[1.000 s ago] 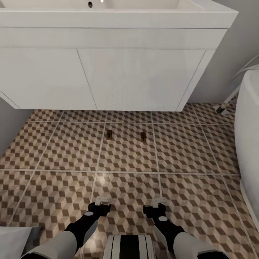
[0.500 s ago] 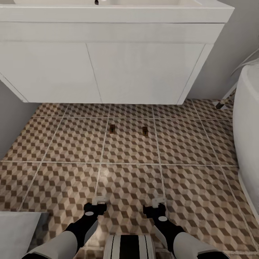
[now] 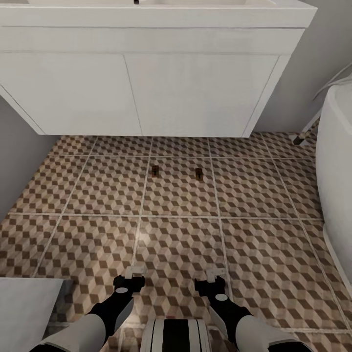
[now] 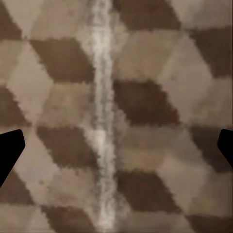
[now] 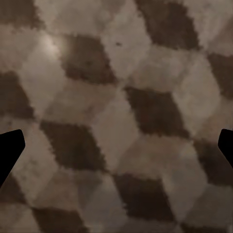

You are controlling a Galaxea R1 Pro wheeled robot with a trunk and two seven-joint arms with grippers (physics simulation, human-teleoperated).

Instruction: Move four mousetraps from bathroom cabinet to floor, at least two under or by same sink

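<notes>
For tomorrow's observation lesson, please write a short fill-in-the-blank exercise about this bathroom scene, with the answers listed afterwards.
1. ____ small tan wooden mousetraps, the left one and the right one, lie on the floor.
2. The cube-patterned tiled floor they lie on is brown, beige and ____.
3. Both traps lie just in front of the wide white two-door ____ unit.
4. The open left gripper and open right gripper hold ____.

Answers: Two; white; vanity; nothing

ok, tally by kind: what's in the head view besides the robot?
mousetraps: 2, one and another, flat on the bathroom floor in front of the vanity
sink vanity unit: 1
bathtub: 1
Total: 4
</notes>
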